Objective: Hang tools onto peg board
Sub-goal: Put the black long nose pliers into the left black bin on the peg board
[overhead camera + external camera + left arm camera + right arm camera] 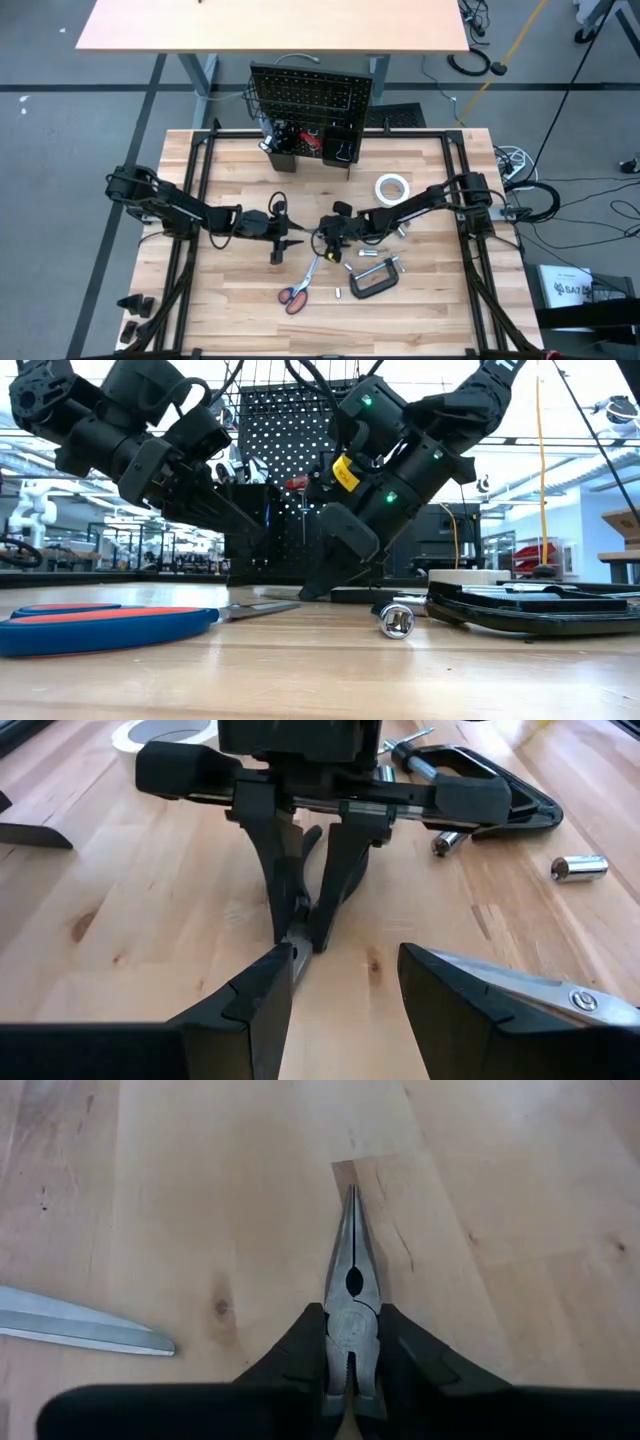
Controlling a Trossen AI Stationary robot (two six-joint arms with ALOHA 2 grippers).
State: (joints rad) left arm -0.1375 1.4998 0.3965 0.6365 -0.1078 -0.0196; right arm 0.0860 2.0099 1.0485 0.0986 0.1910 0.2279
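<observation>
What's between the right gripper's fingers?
The right gripper is closed on needle-nose pliers; their pointed nose lies on the table. The fingers partly cover the handles, but those can still be seen.

From overhead we look straight down on the tan wooden tabletop (pixel 230 300). Our low camera faces twelve o'clock toward the black perforated peg board (pixel 285 460). Both close wrist views share the grey needle-nose pliers (pixel 350 1300).
</observation>
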